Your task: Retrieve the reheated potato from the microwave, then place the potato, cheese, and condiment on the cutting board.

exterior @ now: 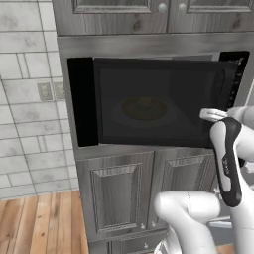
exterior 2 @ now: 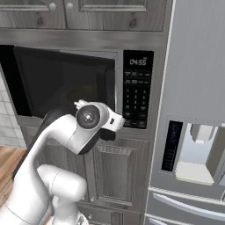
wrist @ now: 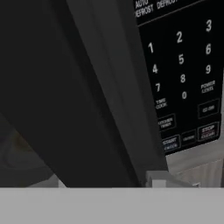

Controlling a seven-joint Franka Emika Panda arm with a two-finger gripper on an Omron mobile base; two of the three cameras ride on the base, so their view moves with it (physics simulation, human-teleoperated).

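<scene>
Nearest, white arm [exterior: 225, 163] rising from lower right of left base view and from lower left of right base view, wrist bent toward right edge of microwave door [exterior: 154, 101]; hand close against that edge, beside button panel [exterior 2: 137, 94]; state of jaws impossible to tell, a finger just showing at bottom edge of hand view, nothing seen held.

Directly ahead of hand, in hand view, dark door edge [wrist: 109, 87] running diagonally, swung a little away from microwave [exterior: 149, 99] body; keypad [wrist: 183, 74] to its right with white digits and lower buttons; strip of grey cabinet front [wrist: 201, 168] below panel.

Behind, microwave built into grey cabinetry, door partly open and hinged at left, dark glass facing outward; panel display [exterior 2: 137, 62] reading 04:55.

Through glass, round turntable plate [exterior: 145, 109] on grey interior floor, dim yellowish-brown patch at its centre; potato not distinguishable with certainty through tinted door, patch too blurred to name.

Below microwave, two panelled grey cabinet doors [exterior: 116, 196]; above, further cabinet doors with round knobs [exterior: 162, 7].

Farther left, pale tiled wall [exterior: 27, 99] with outlet plate [exterior: 45, 91], wooden floor [exterior: 39, 223] beneath; farther right, steel refrigerator [exterior 2: 197, 110] with recessed dispenser [exterior 2: 200, 151].
</scene>
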